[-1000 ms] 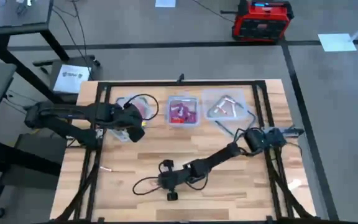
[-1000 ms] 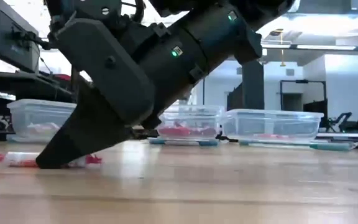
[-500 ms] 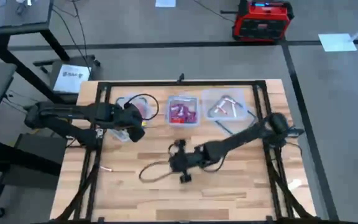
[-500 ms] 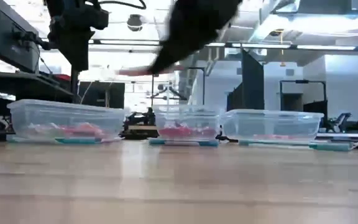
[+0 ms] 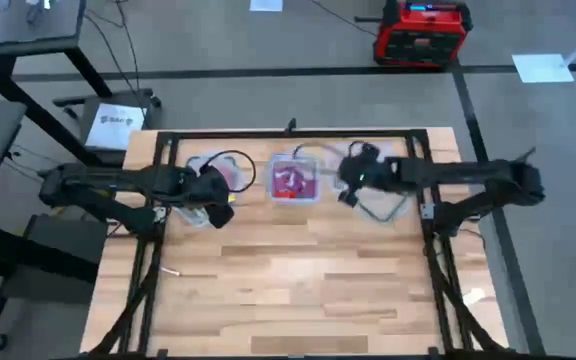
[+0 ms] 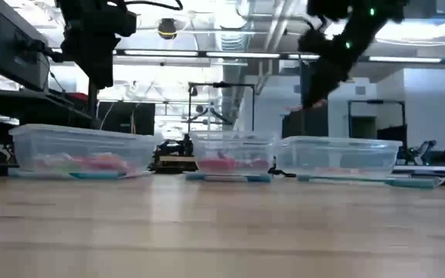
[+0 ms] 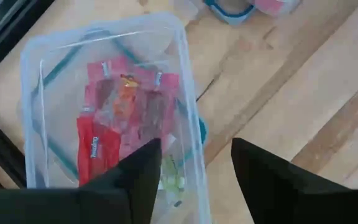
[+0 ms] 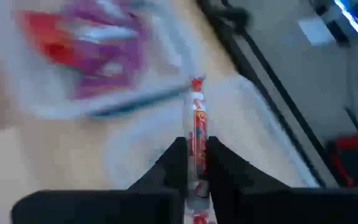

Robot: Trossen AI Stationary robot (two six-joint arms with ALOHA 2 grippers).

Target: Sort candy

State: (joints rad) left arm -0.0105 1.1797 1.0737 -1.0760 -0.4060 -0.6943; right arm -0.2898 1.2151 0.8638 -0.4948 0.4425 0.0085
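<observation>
From my station I saw the right tool [image 8: 191, 163] closed on one long candy stick [image 8: 197, 149] in a red and white wrapper. In the right wrist view the stick lay between the two dark fingers [image 8: 174, 163], with its long axis running straight forward, in line with the fingers. One twisted end reached out past the fingertips, and the other end came back between the fingers toward the wrist.

In the high view the right tool [image 5: 351, 176] was above the back part of the wooden bench [image 5: 298, 280], over the left part of the right tub [image 5: 376, 172]. In the low view it hung high over the right tub [image 6: 338, 157], not touching it. The stick showed in the low view as a small reddish piece at the fingertips.

The middle tub held many red and magenta candy pieces [image 5: 293, 181]. The right tub held a few pale pink ones [image 5: 360, 172]. One small piece [image 5: 171, 270] lay alone on the bench near the left front edge, well apart from the tubs.

The left tool [image 7: 194, 168] stood with its fingers wide apart and held nothing. It was over the left tub [image 7: 48, 74], which contained red and pink wrapped pieces [image 7: 120, 118]; most of them lay with their long axis along the length of the tub.
</observation>
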